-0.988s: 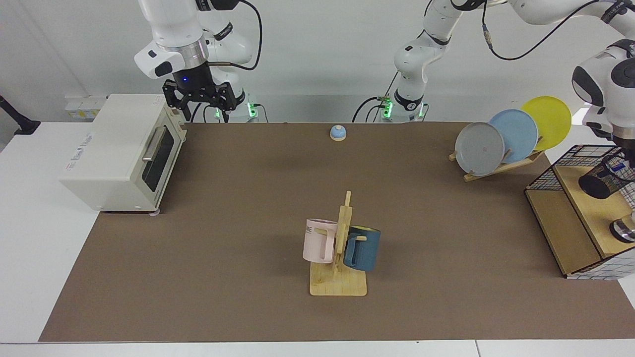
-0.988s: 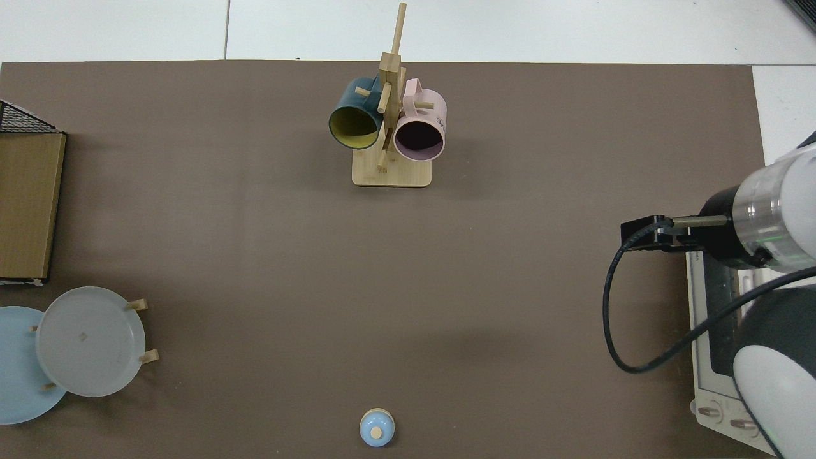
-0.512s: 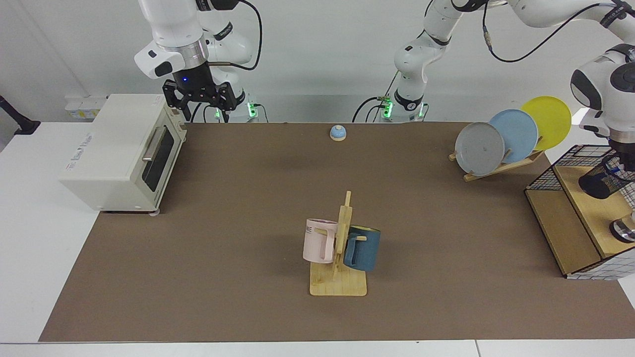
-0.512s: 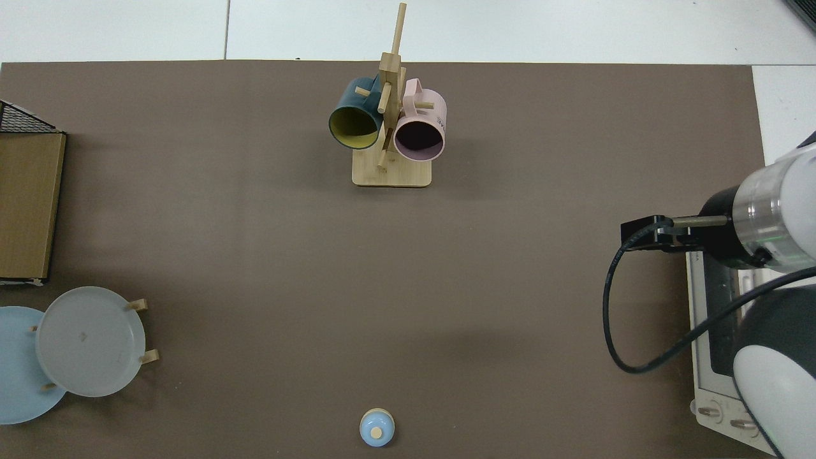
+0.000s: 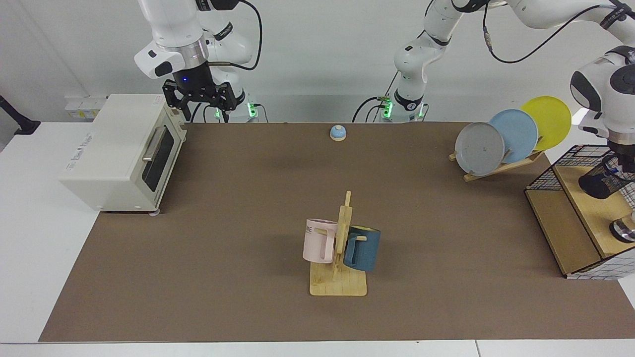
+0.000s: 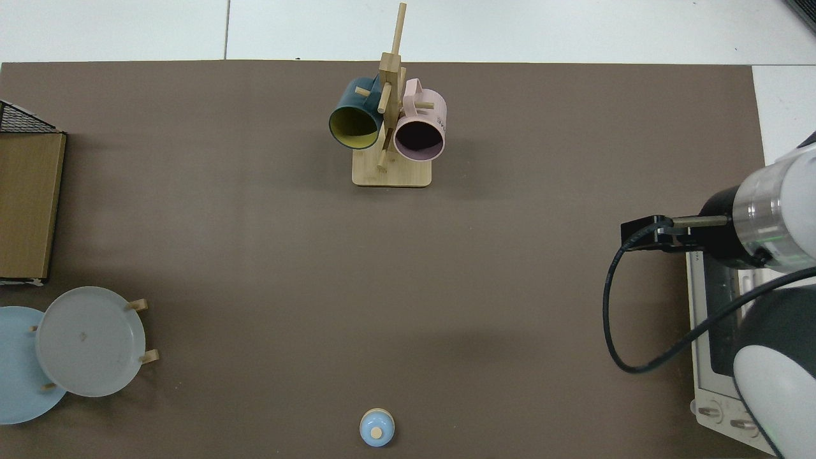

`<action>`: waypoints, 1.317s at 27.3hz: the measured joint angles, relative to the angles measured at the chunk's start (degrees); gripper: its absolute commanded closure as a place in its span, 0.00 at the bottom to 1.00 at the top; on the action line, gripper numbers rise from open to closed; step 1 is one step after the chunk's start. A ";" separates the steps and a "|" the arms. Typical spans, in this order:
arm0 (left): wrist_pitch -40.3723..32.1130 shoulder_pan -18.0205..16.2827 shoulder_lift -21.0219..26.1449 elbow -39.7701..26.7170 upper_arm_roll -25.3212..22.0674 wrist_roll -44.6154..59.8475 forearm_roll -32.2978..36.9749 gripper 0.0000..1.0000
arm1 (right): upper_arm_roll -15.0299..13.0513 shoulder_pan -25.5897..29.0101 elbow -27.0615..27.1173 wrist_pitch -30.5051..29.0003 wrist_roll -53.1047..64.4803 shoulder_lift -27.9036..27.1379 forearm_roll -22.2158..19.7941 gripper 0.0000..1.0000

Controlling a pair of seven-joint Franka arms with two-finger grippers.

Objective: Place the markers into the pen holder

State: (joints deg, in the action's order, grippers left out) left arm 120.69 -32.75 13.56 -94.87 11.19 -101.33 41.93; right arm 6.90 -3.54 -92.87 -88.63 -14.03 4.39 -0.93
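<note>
The white toaster oven (image 5: 121,151) sits at one short edge of the brown tabletop (image 5: 248,208); the right gripper (image 5: 199,96) waits above its back corner, fingers spread and empty, presumably parked clear of the work. On the wooden shelf (image 5: 593,210) at the opposite short edge, the small black wire-mesh pen holder (image 5: 601,181) leans tilted, likely for easier insertion. The left gripper (image 5: 622,161) hangs at its mouth, a hint of blue there, perhaps the white blue-capped marker; its fingers are mostly cut off, so I cannot tell their state.
</note>
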 measured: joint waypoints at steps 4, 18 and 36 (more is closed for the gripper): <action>0.09 0.00 0.00 0.01 -0.01 0.00 -0.19 0.93 | 0.00 0.00 0.00 0.00 0.00 0.00 0.00 0.01; 0.77 0.00 0.00 0.04 0.00 0.00 -0.30 0.67 | 0.00 0.00 0.00 0.00 0.00 0.00 0.00 0.01; -2.43 1.95 -0.38 3.66 0.23 -1.34 -0.30 0.66 | 0.00 0.00 0.00 0.00 0.00 0.00 0.00 0.01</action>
State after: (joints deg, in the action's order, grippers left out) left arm 118.26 -30.80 13.18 -91.21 11.42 -102.67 41.63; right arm 6.90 -3.54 -92.87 -88.63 -14.03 4.39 -0.93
